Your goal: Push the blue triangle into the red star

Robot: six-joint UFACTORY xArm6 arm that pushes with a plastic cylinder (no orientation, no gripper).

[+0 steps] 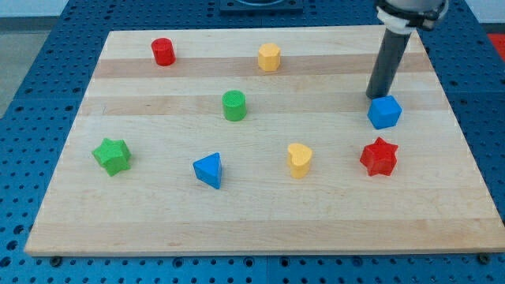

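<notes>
The blue triangle (209, 170) lies on the wooden board at the lower middle-left. The red star (379, 156) lies at the lower right, well to the right of the triangle, with a yellow heart (299, 159) between them. My tip (375, 96) is at the upper right of the board, just above and to the left of a blue cube (384, 112), close to it or touching it. The tip is far from the blue triangle and above the red star.
A red cylinder (163, 51) and a yellow hexagonal block (269, 57) stand near the view's top. A green cylinder (233, 105) is at the middle. A green star (111, 155) is at the left. The board's edge (252, 246) runs along the bottom.
</notes>
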